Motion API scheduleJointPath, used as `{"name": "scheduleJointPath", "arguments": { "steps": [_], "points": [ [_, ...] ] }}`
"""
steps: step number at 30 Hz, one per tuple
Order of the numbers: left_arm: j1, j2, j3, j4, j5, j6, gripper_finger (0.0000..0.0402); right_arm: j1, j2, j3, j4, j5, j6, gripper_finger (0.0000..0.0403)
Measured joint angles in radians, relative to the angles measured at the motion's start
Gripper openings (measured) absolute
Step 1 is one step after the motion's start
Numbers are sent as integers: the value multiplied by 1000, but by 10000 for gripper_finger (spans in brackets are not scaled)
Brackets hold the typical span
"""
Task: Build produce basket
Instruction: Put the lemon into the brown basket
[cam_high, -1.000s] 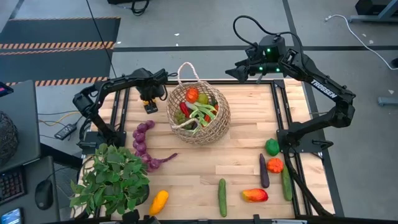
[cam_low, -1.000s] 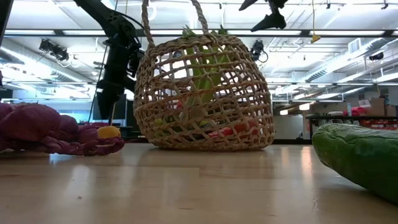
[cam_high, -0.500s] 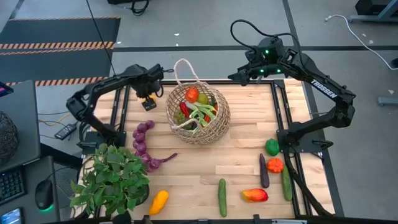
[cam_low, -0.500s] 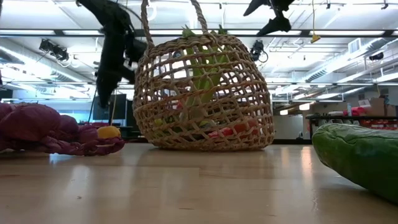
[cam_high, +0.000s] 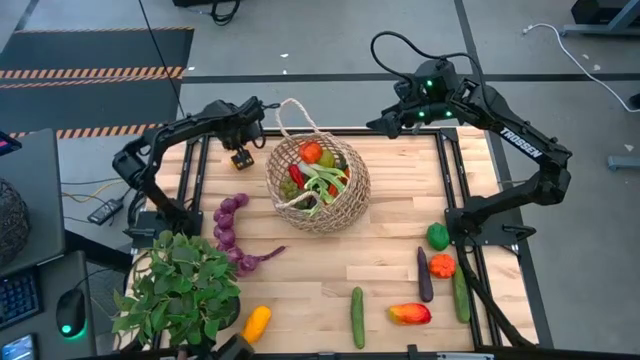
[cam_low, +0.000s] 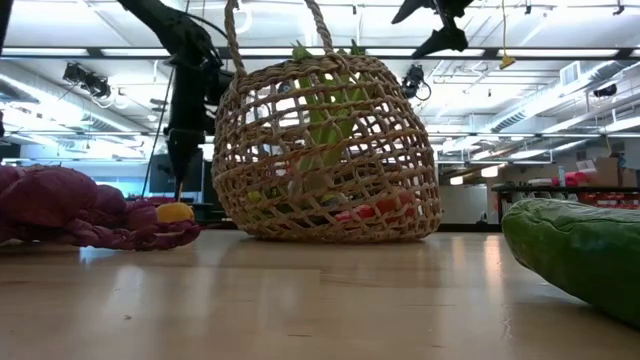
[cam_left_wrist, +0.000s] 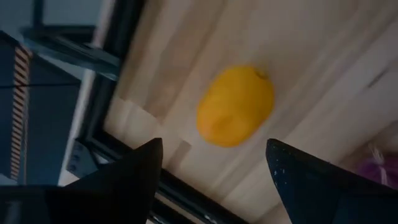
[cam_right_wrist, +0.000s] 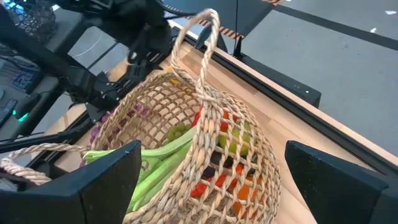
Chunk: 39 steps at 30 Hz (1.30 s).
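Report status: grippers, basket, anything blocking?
Left gripper open, above the yellow fruit beside the basket. Right gripper open, raised at the far edge. Basket part-filled, nothing blocking.

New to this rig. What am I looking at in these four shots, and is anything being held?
Two dark robot arms work at a wooden table. One camera looks straight down, one sits at table height, and one rides on each wrist.

The round tan open-weave straw basket already holds leek, orange and other produce. Loose items include purple onions, a green cucumber and a leafy potted plant.

The left gripper hovers open over a small yellow-orange fruit, not touching it. The right gripper hangs open to the right of the basket at the table's far edge. Nothing is held.
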Motion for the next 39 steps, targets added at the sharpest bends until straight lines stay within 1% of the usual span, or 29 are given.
{"name": "scheduleJointPath", "arguments": {
  "steps": [3,5,8,10,24,30,35,39],
  "points": [
    [0,35,0,-33,1,21,291,0,0,0,0,-1,4,400],
    [0,52,-1,-26,1,33,291,0,0,0,0,-5,8,400],
    [0,65,-1,12,1,3,291,0,0,0,-2,-18,10,400],
    [-3,65,-1,9,1,-16,291,0,0,0,-10,-20,11,400],
    [-1,56,-1,-213,-4,-80,291,0,0,0,-29,-9,11,400],
    [4,56,-1,-220,-21,-151,291,0,0,0,-31,3,11,400],
    [8,56,-1,-200,-22,-124,293,0,0,0,-30,10,11,400],
    [10,56,-1,-172,-13,-49,318,0,0,0,-31,11,12,400]
  ]
}}
